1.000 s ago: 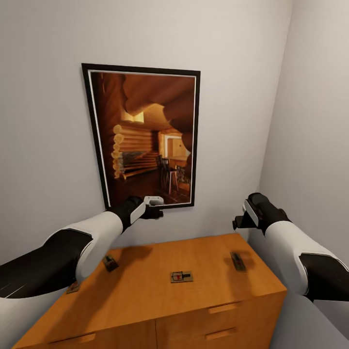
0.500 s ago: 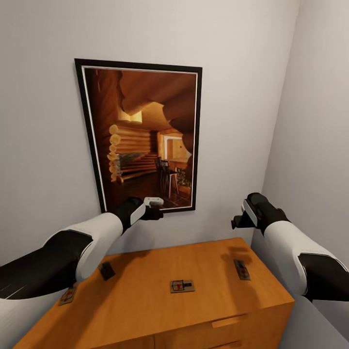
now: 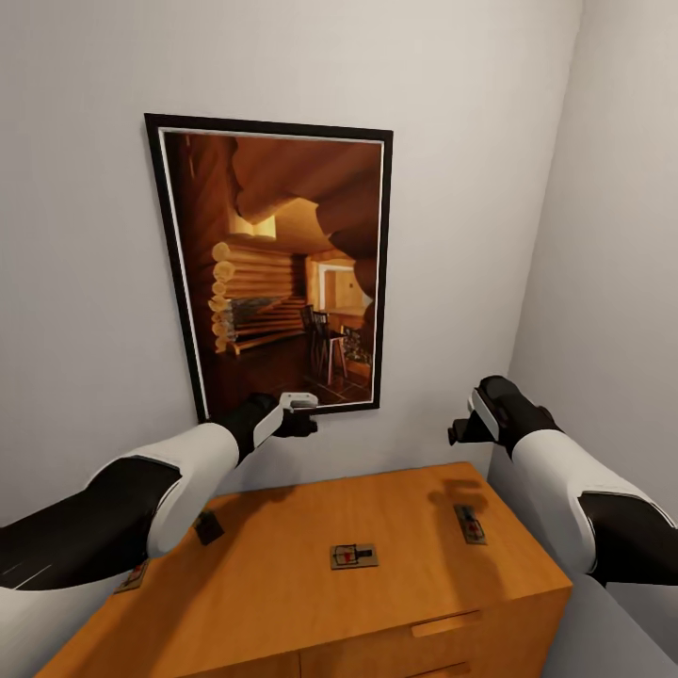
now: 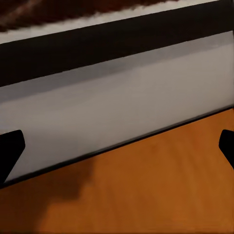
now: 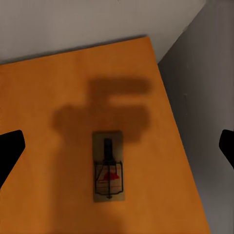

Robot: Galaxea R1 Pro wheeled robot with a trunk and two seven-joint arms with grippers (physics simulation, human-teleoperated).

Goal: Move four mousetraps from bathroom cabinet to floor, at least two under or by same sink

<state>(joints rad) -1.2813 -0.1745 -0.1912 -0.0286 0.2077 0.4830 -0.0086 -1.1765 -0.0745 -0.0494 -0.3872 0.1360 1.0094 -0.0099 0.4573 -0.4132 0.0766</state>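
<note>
Four mousetraps lie on the flat top of the cabinet (image 3: 395,527), all apart from each other. Taking the middle of the cabinet top in the head view as the centre of a clock, one mousetrap (image 3: 354,556) is almost at the centre, a little toward 6 o'clock. A second mousetrap (image 3: 469,524) is toward 3 o'clock, near the right edge of the top. A third mousetrap (image 3: 208,527) is toward 9 o'clock and looks dark. The fourth mousetrap (image 3: 133,575) is toward 8 o'clock, close to the left edge and partly hidden by the left arm.

The left gripper (image 3: 303,414) hangs in the air above the back of the cabinet, toward 11 o'clock, in front of the lower edge of the framed picture (image 3: 282,264) on the wall (image 3: 85,282). In the left wrist view its dark fingertips (image 4: 10,151) stand at the two sides of the frame, wide apart, and nothing is between them; behind is the cabinet top, the wall and the black frame of the picture.

The right gripper (image 3: 463,431) hangs above the right part of the cabinet, toward 2 o'clock, near the corner of the room. In the right wrist view its fingertips (image 5: 9,148) are also wide apart and hold nothing. Between them, below on the wood, lies a mousetrap (image 5: 108,165) with dark wire and a red spot, and the shadow of the gripper falls just beside it. This trap is near the cabinet edge next to the side wall (image 5: 204,97).
</note>
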